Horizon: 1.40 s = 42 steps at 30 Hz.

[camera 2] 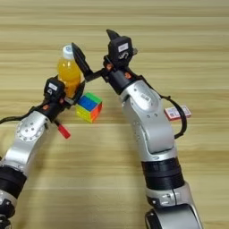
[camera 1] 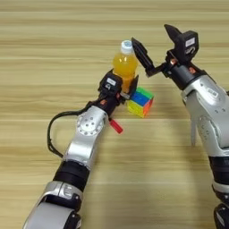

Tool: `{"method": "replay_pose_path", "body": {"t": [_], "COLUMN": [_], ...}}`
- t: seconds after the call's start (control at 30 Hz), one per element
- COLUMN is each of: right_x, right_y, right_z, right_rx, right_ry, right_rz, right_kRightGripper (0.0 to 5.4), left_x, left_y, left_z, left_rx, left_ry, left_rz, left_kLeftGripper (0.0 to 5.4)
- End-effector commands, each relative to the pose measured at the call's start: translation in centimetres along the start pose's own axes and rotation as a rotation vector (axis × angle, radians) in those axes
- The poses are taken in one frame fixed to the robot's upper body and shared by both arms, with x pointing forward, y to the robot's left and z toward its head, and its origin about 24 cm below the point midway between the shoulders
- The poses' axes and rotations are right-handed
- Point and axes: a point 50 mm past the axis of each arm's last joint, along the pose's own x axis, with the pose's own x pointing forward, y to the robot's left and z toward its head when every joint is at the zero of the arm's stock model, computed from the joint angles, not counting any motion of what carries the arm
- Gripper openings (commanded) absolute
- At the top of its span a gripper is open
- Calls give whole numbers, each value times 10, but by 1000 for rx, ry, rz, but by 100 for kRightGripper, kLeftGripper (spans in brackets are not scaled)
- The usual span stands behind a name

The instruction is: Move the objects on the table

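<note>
The desk (camera 1: 40, 53) bore everything, though for the bottle that couldn't be told. The right hand (camera 1: 154, 47) hovered with fingers spread wide beside the bottle's (camera 1: 125, 65) cap, gripping nothing. The left hand (camera 1: 123, 89) sat at the upright bottle's base; its grip couldn't be told. A cube (camera 1: 140, 101) lay beside the bottle. The pen's red cap (camera 1: 116, 126) showed under the left wrist.

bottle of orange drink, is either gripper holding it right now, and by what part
The left gripper sits at the lower body of the bottle, but whether its fingers clamp it cannot be told. The right gripper is open beside the cap, holding nothing.
</note>
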Motion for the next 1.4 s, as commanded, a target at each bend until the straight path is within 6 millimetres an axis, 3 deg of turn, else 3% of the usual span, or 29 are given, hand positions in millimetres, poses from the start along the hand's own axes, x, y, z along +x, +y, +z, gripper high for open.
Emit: {"method": "replay_pose_path", "body": {"t": [0.03, 0.43, 0.73, 1.1, 1.4], "right_x": [1, -1, -2, -8, -29], "right_y": [-3, -4, -5, -22, -55], "right_z": [0, -4, -6, -16, -56], "right_rx": [-6, -10, -13, -42, -89], "right_ry": [-3, 11, 16, 49, 169], "right_rz": [-12, -16, -22, -86, -206], "right_kRightGripper": [540, 540, 540, 540, 540], "left_x": [-8, -34, -53, -58, -58], "left_y": [21, 65, 88, 87, 85], "left_z": [2, -6, -20, -35, -43], "left_rx": [11, 36, 43, 20, 19], "left_ry": [-22, 14, 66, 101, 114], "left_rz": [65, 209, 298, 322, 327], "left_kLeftGripper": [338, 338, 338, 338, 338]}}
